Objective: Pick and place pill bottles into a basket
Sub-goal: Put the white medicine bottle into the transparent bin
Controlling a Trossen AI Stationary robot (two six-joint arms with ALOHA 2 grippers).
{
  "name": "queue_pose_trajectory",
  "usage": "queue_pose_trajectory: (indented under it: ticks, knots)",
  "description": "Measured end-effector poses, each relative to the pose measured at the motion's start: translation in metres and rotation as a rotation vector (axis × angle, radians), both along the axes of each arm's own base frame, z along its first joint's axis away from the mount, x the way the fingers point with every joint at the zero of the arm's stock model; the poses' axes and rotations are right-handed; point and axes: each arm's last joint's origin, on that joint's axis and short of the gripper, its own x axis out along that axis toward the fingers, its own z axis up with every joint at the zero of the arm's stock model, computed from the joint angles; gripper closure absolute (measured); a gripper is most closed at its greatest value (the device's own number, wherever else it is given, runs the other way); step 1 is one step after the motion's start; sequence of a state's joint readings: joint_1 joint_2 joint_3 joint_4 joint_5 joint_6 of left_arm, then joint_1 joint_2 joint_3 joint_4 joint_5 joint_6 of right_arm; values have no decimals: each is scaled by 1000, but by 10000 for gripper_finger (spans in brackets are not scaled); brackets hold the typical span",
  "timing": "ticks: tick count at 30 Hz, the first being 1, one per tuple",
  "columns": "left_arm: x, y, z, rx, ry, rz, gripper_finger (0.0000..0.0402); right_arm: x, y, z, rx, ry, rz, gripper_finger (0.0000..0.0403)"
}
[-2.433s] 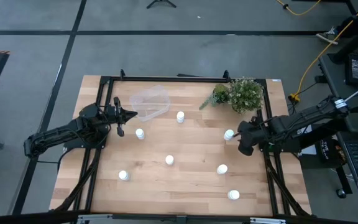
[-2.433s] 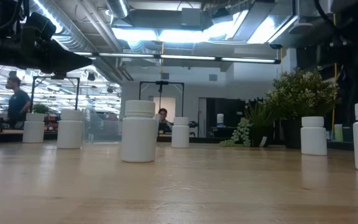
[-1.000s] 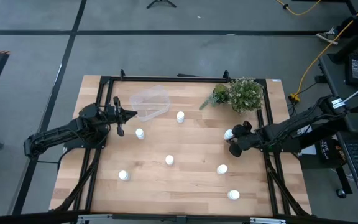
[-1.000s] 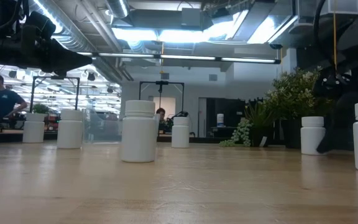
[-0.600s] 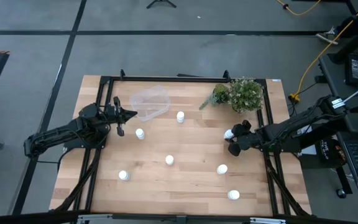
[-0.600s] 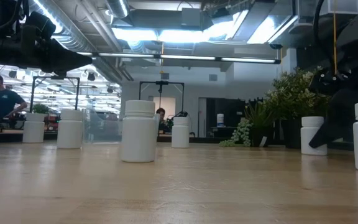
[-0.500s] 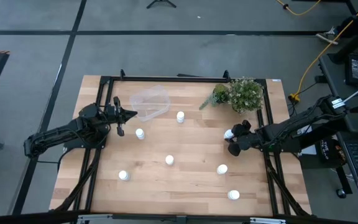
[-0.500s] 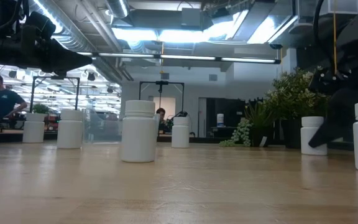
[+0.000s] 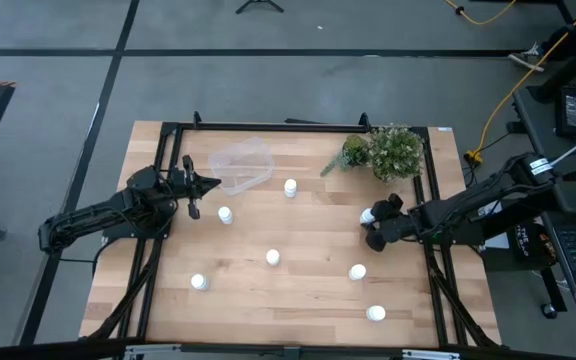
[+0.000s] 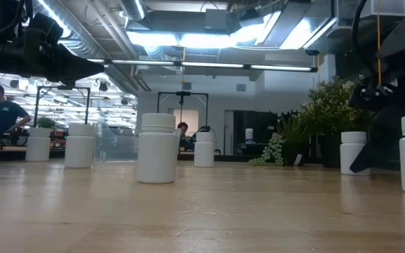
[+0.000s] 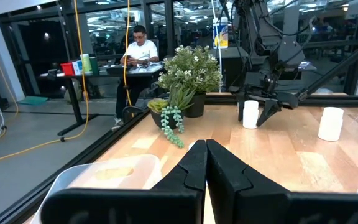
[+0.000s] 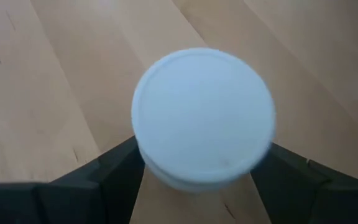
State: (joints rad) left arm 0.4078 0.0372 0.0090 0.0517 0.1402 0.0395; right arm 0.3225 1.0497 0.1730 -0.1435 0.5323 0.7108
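Seven pill bottles stand on the worktop (image 9: 308,300), all upright, none in the basket. Nearest the front edge is one at the right (image 9: 375,313), then one at the left (image 9: 199,283), one to the right of middle (image 9: 357,271) and one at the centre (image 9: 273,258). Farther back stand one beside the left arm (image 9: 225,214), one between the fingers of the right end effector (image 9: 376,226), its white cap (image 12: 204,115) filling the right wrist view, and the farthest (image 9: 290,187) near the one clear basket (image 9: 240,165) at the far left. One bushy green plant (image 9: 388,150) sits at the far right corner.

The right end effector's fingers (image 12: 114,163) stand apart on either side of that bottle, not yet pressed to it. Over the last couple of seconds it has shifted a little sideways and dropped around the bottle. The left end effector (image 9: 194,187) hangs with its fingers together just beside the basket, where it was before.
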Motion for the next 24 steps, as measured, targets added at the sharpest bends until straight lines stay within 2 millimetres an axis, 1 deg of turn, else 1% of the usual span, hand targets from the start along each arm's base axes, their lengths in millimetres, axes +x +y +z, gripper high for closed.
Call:
queue_pose_trajectory:
  ticks: [7, 14, 17, 23, 24]
  knots:
    - [0, 0, 0, 0, 0, 0, 398, 3, 1, -5, -15, 20, 4, 128]
    - [0, 0, 0, 0, 0, 0, 398, 5, 2, -4, -24, 12, 25, 132]
    - [0, 0, 0, 0, 0, 0, 398, 5, 2, -4, -17, 11, 30, 155]
    - [0, 0, 0, 0, 0, 0, 398, 5, 2, -4, -3, 10, 43, 233]
    - [0, 0, 0, 0, 0, 0, 398, 5, 2, -4, -2, 10, 44, 235]
